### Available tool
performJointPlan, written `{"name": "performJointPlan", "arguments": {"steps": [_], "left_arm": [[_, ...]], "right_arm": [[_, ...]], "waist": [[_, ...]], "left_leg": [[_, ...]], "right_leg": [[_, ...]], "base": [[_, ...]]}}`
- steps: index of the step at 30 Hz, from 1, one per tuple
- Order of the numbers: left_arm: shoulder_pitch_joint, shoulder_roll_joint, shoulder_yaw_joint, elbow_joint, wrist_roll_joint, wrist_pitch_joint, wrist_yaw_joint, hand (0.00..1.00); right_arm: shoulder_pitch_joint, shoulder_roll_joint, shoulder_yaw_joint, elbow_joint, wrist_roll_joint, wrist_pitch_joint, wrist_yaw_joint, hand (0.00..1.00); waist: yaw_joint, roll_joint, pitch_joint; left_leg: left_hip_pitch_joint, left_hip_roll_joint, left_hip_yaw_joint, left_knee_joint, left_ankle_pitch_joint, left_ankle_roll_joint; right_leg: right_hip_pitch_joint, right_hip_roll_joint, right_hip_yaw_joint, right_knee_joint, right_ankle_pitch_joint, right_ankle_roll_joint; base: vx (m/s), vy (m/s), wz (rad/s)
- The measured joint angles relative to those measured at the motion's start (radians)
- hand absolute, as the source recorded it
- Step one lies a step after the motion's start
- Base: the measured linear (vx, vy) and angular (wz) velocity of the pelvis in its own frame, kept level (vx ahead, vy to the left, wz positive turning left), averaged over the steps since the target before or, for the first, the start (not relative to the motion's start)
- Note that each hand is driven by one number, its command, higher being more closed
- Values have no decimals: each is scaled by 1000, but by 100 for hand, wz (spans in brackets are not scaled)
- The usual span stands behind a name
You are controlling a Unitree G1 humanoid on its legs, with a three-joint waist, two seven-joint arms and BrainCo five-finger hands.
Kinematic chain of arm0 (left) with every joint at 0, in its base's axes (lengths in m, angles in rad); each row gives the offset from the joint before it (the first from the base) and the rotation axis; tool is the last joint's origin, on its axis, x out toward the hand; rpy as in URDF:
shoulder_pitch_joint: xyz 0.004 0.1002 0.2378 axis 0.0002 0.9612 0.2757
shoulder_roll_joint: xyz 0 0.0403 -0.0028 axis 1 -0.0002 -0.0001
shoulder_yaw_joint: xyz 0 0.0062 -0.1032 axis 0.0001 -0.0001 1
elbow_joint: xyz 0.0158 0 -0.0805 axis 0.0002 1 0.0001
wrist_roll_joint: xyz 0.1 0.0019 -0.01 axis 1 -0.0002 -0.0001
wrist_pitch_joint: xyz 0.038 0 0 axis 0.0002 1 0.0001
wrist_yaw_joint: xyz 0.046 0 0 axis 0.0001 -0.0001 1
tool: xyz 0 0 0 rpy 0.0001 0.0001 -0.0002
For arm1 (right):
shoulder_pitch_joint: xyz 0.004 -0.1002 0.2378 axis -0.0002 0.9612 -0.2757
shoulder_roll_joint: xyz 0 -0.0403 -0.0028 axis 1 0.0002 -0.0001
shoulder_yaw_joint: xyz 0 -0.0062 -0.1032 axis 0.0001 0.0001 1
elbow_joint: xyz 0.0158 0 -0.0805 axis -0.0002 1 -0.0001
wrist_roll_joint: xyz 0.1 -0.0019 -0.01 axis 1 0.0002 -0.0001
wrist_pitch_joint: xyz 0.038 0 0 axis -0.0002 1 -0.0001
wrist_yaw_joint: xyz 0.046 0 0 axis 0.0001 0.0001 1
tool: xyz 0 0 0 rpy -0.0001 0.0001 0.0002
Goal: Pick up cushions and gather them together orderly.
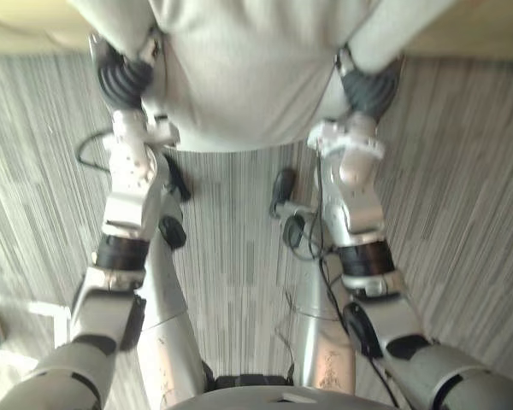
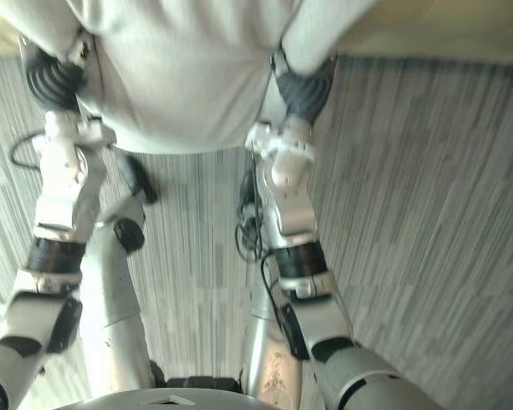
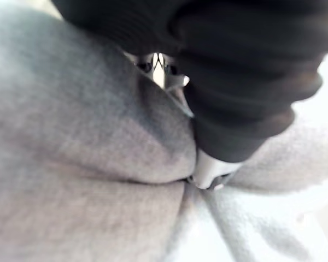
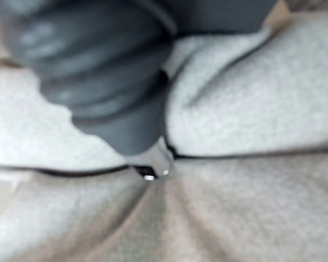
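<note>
I can read no text, label, number or sign in any of these views.

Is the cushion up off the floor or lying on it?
Up, apparently: the cushion is squeezed between the left hand and right hand, with carpet showing past its lower edge.
</note>
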Motion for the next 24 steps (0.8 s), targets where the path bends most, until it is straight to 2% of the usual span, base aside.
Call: {"name": "performJointPlan", "arguments": {"steps": [1, 3, 6, 8, 9, 11, 12, 14, 15, 16, 19, 24], "left_arm": [[14, -9, 0, -14, 2, -1, 0, 100], [128, -60, -11, -95, 19, -24, -9, 100], [306, -111, -41, -186, 38, -34, -46, 100], [430, -122, -62, -214, 49, -34, -77, 100], [458, -122, -65, -216, 54, -34, -85, 100], [583, -123, -74, -222, 56, -34, -115, 100], [623, -123, -74, -234, 57, -34, -125, 100], [703, -123, -73, -257, 57, -34, -140, 100], [747, -123, -70, -263, 57, -34, -152, 100], [760, -124, -70, -264, 57, -34, -154, 100], [811, -151, -64, -258, 57, -37, -174, 100], [801, -168, -62, -152, 60, -48, -192, 100]], "right_arm": [[17, 1, 1, -8, -1, -5, 4, 100], [138, 7, 13, -73, -7, -36, 38, 100], [325, 40, 25, -127, -7, -59, 110, 100], [462, 40, 46, -128, -7, -61, 152, 100], [495, 38, 52, -131, -7, -61, 162, 100], [633, 38, 69, -151, -8, -46, 215, 100], [671, 38, 76, -169, -10, -42, 228, 100], [739, 38, 87, -207, -40, -39, 254, 100], [760, 38, 89, -218, -51, -37, 267, 100], [765, 39, 89, -219, -58, -37, 269, 100], [769, 49, 73, -218, -86, -37, 297, 100], [747, 76, 41, -122, -88, -37, 308, 100]], "waist": [[-1, -1, -1], [-4, -2, -45], [-2, -2, -49], [-3, -4, -108], [-2, -4, -118], [4, -4, -121], [5, -5, -131], [10, -11, -175], [11, -14, -211], [12, -15, -222], [12, -15, -302], [-3, -17, -354]], "left_leg": [[20, 0, 0, 0, -3, -3], [105, 1, -1, 7, -40, -11], [274, 3, -1, 36, -106, -27], [344, 0, -2, 45, -140, -30], [365, -1, -1, 50, -152, -31], [513, -3, 2, 58, -204, -40], [551, -3, 5, 55, -216, -41], [621, -3, 20, 43, -239, -44], [670, -3, 35, 25, -253, -46], [688, -3, 42, 17, -254, -44], [782, -13, 73, -42, -255, -51], [886, -80, 53, -169, -231, -56]], "right_leg": [[23, 0, -1, -5, -1, 1], [122, 1, -5, -29, -19, 13], [319, 3, -11, -57, -52, 32], [407, 1, -17, -87, -64, 43], [432, -1, -17, -92, -71, 46], [602, -2, -19, -131, -91, 61], [643, -2, -21, -151, -93, 64], [720, 0, -21, -199, -92, 68], [772, 3, -17, -244, -85, 76], [791, 4, -15, -262, -80, 80], [897, 18, 0, -404, -24, 92], [1044, 17, 30, -656, 102, 106]], "base": [[33, -25, -4], [97, -18, -1], [136, 13, 0], [127, 67, 3], [157, 92, 6], [189, 107, 4], [169, 96, -3], [142, 64, -9], [126, 38, -12], [187, 60, -21], [162, 54, -20], [107, 53, -15]]}}
